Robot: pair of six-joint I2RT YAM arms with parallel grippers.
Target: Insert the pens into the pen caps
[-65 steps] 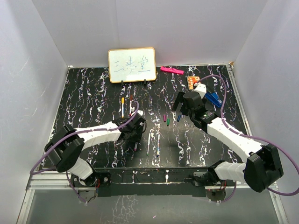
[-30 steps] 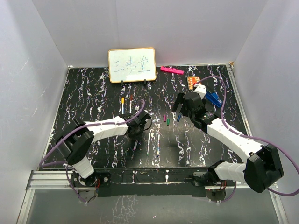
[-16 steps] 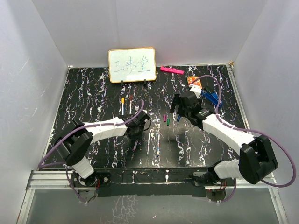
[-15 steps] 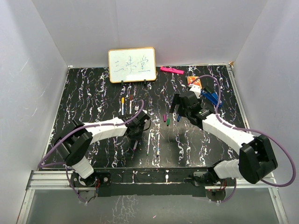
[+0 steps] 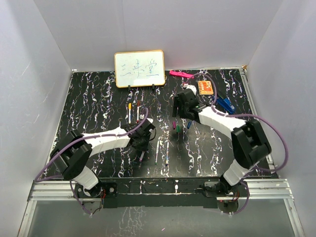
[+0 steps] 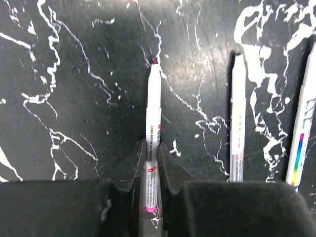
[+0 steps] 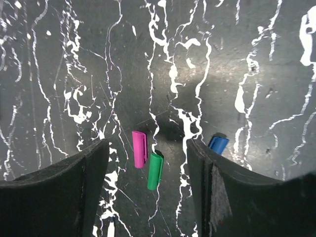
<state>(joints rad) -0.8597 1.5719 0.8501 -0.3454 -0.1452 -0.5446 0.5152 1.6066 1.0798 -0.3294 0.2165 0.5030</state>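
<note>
My left gripper (image 6: 151, 154) is shut on a white pen (image 6: 153, 116) with a dark magenta tip, which lies flat on the black marbled table; in the top view that gripper (image 5: 141, 139) sits left of centre. Two more pens (image 6: 237, 118) lie parallel to its right (image 5: 157, 150). My right gripper (image 7: 147, 163) hovers open above the caps, with the magenta cap (image 7: 139, 148) and the green cap (image 7: 155, 171) between its fingers. The blue cap (image 7: 217, 143) lies just outside the right finger. In the top view the right gripper (image 5: 178, 109) is just behind the caps (image 5: 177, 129).
Two pens, one with a yellow end and one with a brown end (image 5: 129, 112), lie behind the left gripper. A whiteboard (image 5: 139, 68) stands at the back. A pink marker (image 5: 180, 74), an orange card (image 5: 205, 87) and a blue clip (image 5: 224, 104) lie at the back right.
The right arm has swung left and back over the caps, and its jaws have narrowed. The left gripper has closed on the pen and barely moved.
</note>
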